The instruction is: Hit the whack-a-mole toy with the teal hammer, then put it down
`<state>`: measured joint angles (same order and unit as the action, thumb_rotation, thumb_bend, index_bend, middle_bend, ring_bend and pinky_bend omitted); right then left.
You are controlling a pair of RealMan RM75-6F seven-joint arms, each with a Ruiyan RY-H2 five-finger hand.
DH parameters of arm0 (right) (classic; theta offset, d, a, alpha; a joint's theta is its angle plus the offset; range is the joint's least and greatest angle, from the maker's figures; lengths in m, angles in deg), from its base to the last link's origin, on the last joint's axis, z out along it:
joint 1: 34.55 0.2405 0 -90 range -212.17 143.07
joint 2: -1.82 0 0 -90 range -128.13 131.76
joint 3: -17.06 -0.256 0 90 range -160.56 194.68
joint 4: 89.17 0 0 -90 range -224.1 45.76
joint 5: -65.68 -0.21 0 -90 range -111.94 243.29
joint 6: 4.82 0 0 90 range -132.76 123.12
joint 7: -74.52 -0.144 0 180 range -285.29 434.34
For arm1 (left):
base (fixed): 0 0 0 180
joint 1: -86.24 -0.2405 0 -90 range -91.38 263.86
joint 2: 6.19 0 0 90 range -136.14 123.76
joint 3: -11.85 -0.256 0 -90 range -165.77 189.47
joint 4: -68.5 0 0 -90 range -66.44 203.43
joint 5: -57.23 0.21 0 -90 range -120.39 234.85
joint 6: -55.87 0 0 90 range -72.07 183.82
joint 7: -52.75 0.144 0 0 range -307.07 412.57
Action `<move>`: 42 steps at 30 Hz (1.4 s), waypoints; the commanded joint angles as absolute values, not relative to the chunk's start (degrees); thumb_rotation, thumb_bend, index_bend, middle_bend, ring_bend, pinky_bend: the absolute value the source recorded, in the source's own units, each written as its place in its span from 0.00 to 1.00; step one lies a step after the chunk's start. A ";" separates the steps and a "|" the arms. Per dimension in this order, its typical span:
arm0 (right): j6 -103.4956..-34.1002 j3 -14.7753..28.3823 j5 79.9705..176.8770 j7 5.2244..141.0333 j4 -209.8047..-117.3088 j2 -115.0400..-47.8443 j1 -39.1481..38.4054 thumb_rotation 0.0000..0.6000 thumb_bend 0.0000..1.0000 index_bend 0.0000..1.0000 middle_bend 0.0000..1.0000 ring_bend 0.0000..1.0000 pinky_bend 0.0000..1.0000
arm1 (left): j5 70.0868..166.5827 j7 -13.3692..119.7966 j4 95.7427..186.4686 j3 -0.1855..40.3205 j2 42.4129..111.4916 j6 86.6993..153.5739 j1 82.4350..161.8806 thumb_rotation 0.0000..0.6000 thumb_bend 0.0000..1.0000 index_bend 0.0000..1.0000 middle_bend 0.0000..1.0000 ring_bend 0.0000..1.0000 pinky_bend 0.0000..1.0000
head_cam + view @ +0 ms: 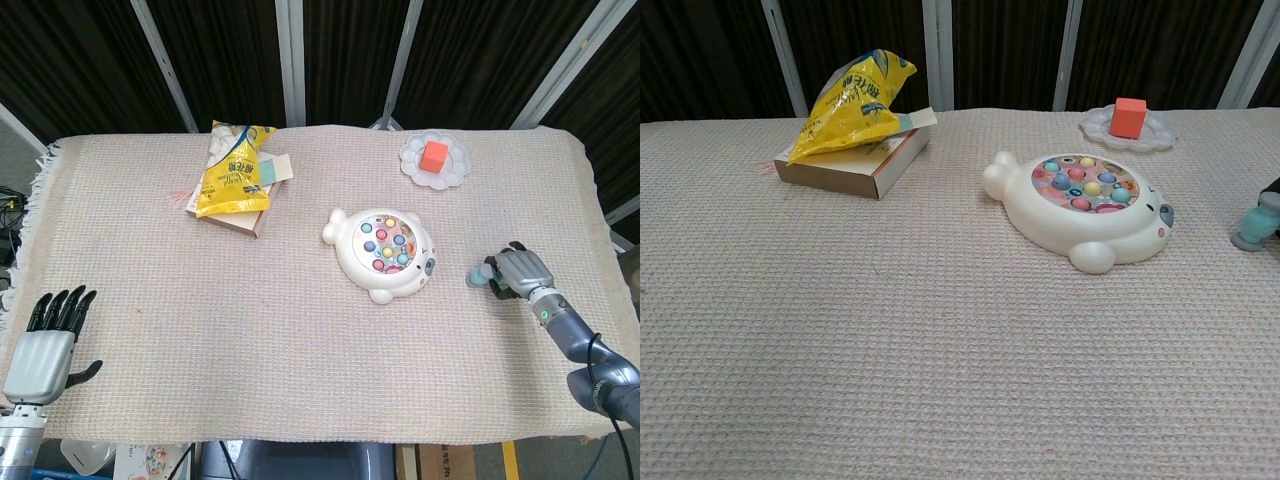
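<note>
While the right robot hand [522, 272] grips the teal hammer [484, 273] low over the desk [200, 300], fingers curled round its handle, the hammer head points toward the whack-a-mole toy [384, 253] nearby. The left robot hand [45, 350] hangs at the desk's near edge, fingers spread, holding nothing.

Print on the yellow bag [234, 172] is unreadable.

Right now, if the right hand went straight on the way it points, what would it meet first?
Probably the whack-a-mole toy. The right hand grips the teal hammer, head leading toward the toy; only bare cloth lies between. Height is hard to judge.
</note>
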<state>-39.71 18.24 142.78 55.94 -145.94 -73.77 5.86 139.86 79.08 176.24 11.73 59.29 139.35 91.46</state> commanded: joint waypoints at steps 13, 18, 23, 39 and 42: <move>-37.52 17.03 141.56 57.83 -146.55 -73.29 5.86 1.00 0.31 0.38 0.38 0.15 0.03 | 139.68 79.09 176.22 11.79 59.36 139.29 91.45 1.00 0.15 0.00 0.00 0.00 0.00; -36.86 16.49 140.98 58.67 -146.91 -73.03 5.92 1.00 0.30 0.35 0.36 0.14 0.01 | 139.60 79.11 176.26 11.85 59.37 139.19 91.51 1.00 0.15 0.00 0.00 0.00 0.00; -35.90 16.04 140.59 59.70 -147.42 -72.60 6.32 1.00 0.30 0.27 0.31 0.10 0.00 | 139.48 78.94 176.16 11.89 59.42 139.25 91.46 1.00 0.15 0.00 0.00 0.00 0.00; -53.58 14.33 142.37 60.29 -167.32 -61.57 -2.28 1.00 0.30 0.00 0.04 0.00 0.00 | 140.36 76.29 174.55 12.24 59.33 140.51 91.02 1.00 0.15 0.00 0.00 0.00 0.00; -64.04 13.78 144.59 59.71 -170.43 -60.97 -6.91 1.00 0.30 0.03 0.07 0.01 0.00 | 140.61 75.28 173.76 12.27 59.50 140.91 90.79 1.00 0.15 0.00 0.00 0.00 0.00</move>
<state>-53.38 14.67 142.02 60.49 -165.27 -63.18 -1.27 140.50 75.59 173.99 12.25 59.43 140.76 90.90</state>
